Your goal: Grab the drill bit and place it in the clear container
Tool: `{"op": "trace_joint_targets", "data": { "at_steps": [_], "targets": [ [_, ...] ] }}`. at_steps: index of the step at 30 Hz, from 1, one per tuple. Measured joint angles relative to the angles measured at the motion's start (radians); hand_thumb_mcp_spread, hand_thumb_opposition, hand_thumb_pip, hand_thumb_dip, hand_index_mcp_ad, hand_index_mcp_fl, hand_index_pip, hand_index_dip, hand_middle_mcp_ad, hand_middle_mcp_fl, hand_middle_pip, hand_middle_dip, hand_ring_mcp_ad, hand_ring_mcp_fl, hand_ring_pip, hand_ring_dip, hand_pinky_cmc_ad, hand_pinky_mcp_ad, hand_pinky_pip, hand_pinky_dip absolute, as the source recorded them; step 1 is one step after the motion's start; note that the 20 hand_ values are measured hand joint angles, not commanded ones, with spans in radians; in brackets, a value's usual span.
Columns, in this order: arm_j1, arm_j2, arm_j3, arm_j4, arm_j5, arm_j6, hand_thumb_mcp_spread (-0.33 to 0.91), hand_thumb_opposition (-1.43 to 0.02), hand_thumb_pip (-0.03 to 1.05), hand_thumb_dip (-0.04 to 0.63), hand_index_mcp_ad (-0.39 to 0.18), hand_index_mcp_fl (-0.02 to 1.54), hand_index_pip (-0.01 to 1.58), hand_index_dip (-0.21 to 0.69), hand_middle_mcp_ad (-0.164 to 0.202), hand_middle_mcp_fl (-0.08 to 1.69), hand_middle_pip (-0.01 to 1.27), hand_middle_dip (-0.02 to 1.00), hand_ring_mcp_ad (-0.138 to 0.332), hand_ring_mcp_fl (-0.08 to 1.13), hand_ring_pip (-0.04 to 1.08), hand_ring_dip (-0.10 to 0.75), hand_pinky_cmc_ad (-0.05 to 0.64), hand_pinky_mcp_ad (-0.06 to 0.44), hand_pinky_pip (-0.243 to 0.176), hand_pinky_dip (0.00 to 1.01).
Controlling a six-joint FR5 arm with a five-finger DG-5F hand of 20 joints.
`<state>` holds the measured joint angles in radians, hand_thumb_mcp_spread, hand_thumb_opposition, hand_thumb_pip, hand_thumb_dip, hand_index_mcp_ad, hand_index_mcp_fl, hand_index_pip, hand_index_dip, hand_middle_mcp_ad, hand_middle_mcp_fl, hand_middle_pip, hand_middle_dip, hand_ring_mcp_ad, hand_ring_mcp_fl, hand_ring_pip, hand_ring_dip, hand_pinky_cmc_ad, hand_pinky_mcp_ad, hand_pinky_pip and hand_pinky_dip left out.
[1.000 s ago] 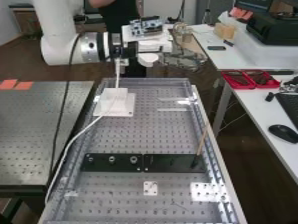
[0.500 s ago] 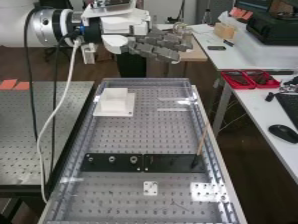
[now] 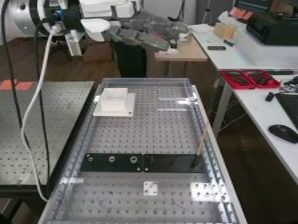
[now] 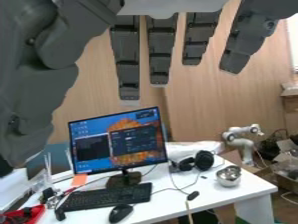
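Perforated grey metal surface point(image 3: 123, 135), a long black flat plate point(image 3: 174, 163) across it. At the plate's right end in the high view, a slim tan rod with a dark foot point(image 3: 202, 137): probably the drill bit, identity unsure. Hand point(image 3: 138, 38) well above the surface's far end, partly open, fingers curled. Next, I judge: come down beside the rod, thumb and fingers either side, pinch mid-shaft lightly, draw along its length to avoid tipping. Long axis steep, slightly tilted; dark end down, tan end up and leaning toward the right.
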<state>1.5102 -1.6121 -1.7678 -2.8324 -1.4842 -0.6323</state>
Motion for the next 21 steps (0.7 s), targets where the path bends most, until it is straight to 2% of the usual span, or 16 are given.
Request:
{"op": "trace_joint_targets", "data": {
  "at_steps": [4, 21],
  "targets": [
    [-0.002, -0.001, 0.005, -0.002, -0.027, 0.009, 0.27, -0.73, 0.35, 0.093, -0.056, 0.56, 0.02, 0.536, 0.052, 0.23, 0.12, 0.25, 0.119, 0.02, 0.11, 0.075, 0.367, 0.283, -0.047, 0.2],
    [-0.008, 0.001, 0.01, 0.008, -0.035, 0.005, 0.27, -0.73, 0.34, 0.089, -0.056, 0.56, 0.02, 0.536, 0.054, 0.23, 0.12, 0.25, 0.119, 0.02, 0.11, 0.075, 0.367, 0.291, -0.049, 0.21]
  ]
}}
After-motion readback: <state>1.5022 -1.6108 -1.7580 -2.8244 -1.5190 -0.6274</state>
